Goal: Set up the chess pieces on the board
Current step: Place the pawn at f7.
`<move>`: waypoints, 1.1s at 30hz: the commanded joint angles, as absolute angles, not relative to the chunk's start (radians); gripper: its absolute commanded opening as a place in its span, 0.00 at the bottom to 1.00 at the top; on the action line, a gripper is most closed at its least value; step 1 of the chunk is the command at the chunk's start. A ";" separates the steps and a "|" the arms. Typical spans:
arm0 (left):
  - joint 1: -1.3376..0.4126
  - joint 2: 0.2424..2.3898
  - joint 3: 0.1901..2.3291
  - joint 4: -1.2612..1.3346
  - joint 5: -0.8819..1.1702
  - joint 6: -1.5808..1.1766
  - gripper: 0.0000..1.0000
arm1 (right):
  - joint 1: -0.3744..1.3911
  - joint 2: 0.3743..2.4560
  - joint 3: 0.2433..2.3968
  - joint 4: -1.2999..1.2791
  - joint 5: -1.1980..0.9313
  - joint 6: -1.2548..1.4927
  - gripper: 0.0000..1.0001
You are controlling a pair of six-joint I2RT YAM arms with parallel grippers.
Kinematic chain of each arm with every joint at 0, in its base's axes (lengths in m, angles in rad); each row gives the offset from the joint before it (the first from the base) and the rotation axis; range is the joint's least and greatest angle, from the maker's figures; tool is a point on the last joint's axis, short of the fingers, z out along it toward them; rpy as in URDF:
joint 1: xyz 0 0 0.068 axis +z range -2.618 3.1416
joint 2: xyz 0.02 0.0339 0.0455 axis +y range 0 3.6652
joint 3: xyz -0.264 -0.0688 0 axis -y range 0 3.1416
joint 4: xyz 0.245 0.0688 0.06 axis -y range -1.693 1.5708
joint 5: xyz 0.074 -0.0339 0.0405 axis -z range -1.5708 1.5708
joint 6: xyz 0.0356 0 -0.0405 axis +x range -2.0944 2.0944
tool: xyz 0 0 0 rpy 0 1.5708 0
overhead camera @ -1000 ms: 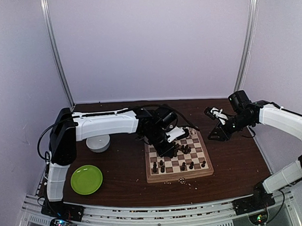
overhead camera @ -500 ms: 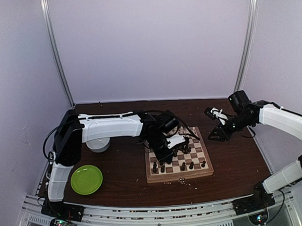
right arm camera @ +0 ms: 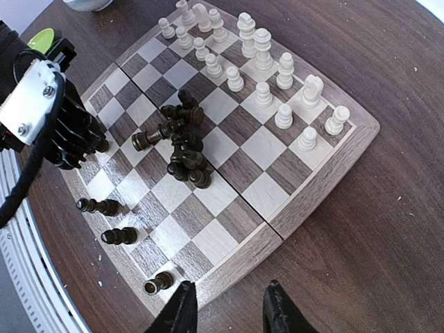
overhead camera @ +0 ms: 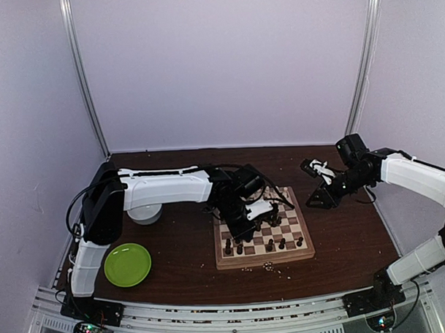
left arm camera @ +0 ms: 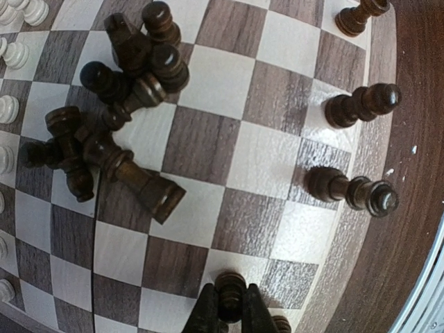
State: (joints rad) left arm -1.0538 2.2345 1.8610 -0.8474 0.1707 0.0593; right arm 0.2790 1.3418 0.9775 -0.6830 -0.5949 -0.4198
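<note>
The left gripper point(left arm camera: 229, 309) is clamped shut on a small dark brown wooden chess piece point(left arm camera: 229, 286) near the edge of the chequered tan-framed wooden board point(left arm camera: 208, 139). The right gripper point(right arm camera: 229, 306) hangs with its fingers apart, just off the board's corner.

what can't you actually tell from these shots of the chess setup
- Left wrist: the dark piece pinched in the left gripper shows just above the bottom edge; whether it touches the board is unclear.
- Top view: the chess pieces are too small to tell types; the gripper's body covers its grip.
- Right wrist: the left gripper hides squares beneath it; the toppled dark pile overlaps, so no sure count.
</note>
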 commanded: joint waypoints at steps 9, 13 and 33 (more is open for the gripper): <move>-1.059 2.255 1.895 -0.861 0.160 0.090 0.05 | 0.273 1.354 1.005 -0.690 -0.607 -0.429 0.34; -1.060 2.256 1.893 -0.867 0.178 0.100 0.05 | 0.272 1.359 1.006 -0.690 -0.610 -0.429 0.34; -1.073 2.268 1.921 -0.877 0.171 0.131 0.08 | 0.273 1.378 1.014 -0.698 -0.612 -0.431 0.34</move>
